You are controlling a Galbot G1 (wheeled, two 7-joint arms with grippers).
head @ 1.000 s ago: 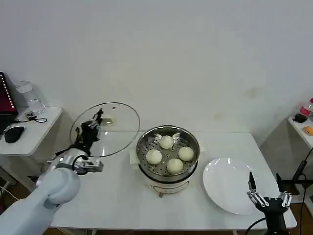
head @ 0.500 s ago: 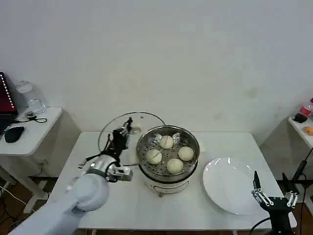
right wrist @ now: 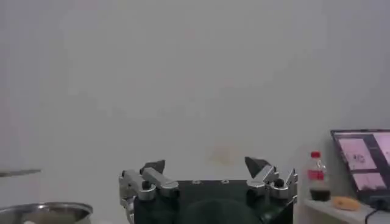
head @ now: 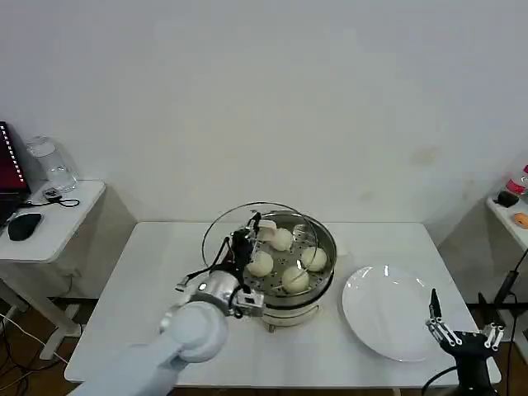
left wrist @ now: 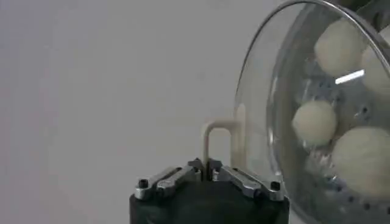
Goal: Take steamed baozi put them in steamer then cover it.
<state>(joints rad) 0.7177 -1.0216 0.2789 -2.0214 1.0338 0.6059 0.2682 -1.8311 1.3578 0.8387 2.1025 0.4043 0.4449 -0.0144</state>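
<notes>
Head view, steamer: the steamer stands near the middle of the white worktop, its perforated tray uncovered to the camera.
Head view, baozi: four steamed baozi lie on the tray, one each at about 12, 3, 6 and 9 o'clock within the pot.
Head view, cover: the cover is held tilted at the steamer's 9 o'clock side, its glass overlapping the pot's near-left rim and standing clear of it on the far side.
Head view, left gripper: the left gripper is clenched on the cover's pale handle, just at the pot's 9 o'clock edge, with the grey arm running down toward 7 o'clock.
Head view, plate: a white plate lies flat at the steamer's 3 to 4 o'clock, near it but apart.
Head view, right gripper: the right gripper hangs at the worktop's 4 o'clock corner, beyond the plate, fingers spread and holding nothing.
Left wrist view, grip: the left gripper's jaws are closed on the foot of the cover's pale handle.
Left wrist view, cover: the cover's glass with its metal rim stands on edge before the camera; four baozi on the perforated tray show through it.
Right wrist view, right gripper: the right gripper is released, its two fingertips well apart against a bare wall.
Right wrist view, steamer: part of the steamer's shiny rim shows at one corner.
</notes>
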